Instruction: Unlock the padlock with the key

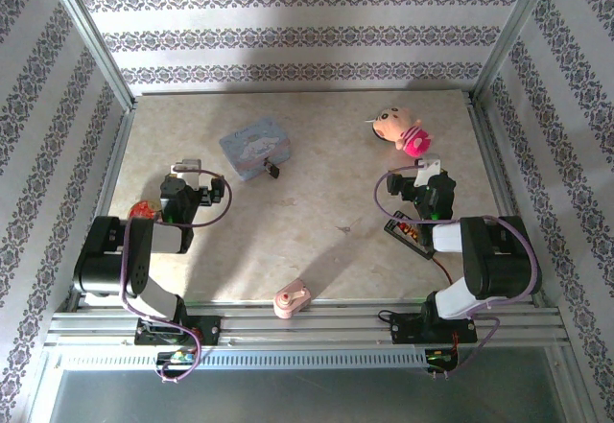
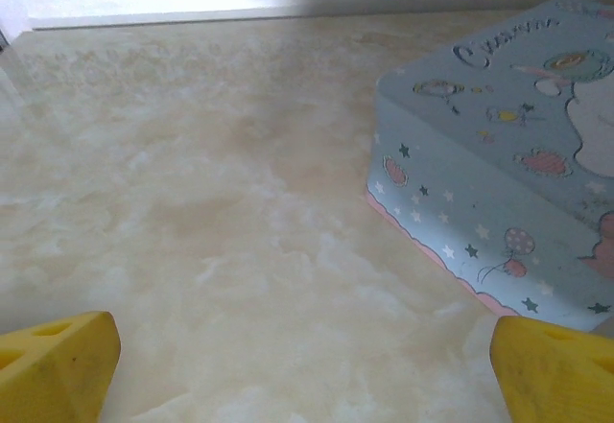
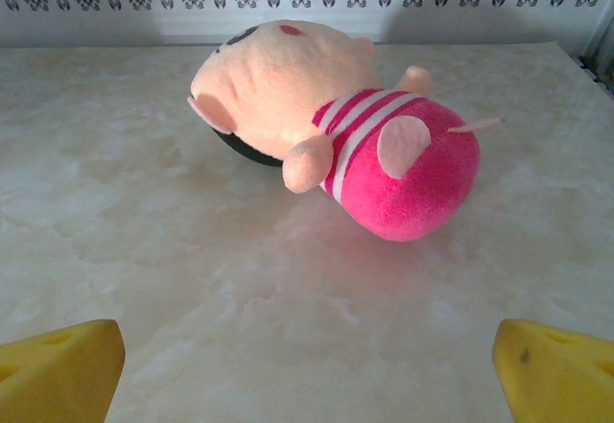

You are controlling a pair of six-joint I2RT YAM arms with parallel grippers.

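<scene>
Neither gripper holds anything. The left gripper (image 1: 185,167) has its yellow fingers (image 2: 58,365) spread wide over bare table (image 2: 192,202). The right gripper (image 1: 430,166) is spread just as wide and faces the doll (image 3: 336,135). Farther in, left of centre, the padlock (image 1: 271,167) hangs on the tin's front clasp, at its near right side. It is a tiny black block, its shackle too small to read. Fetching the key likely comes first, though I cannot tell it apart at this size. After that, pin the black body low.
</scene>
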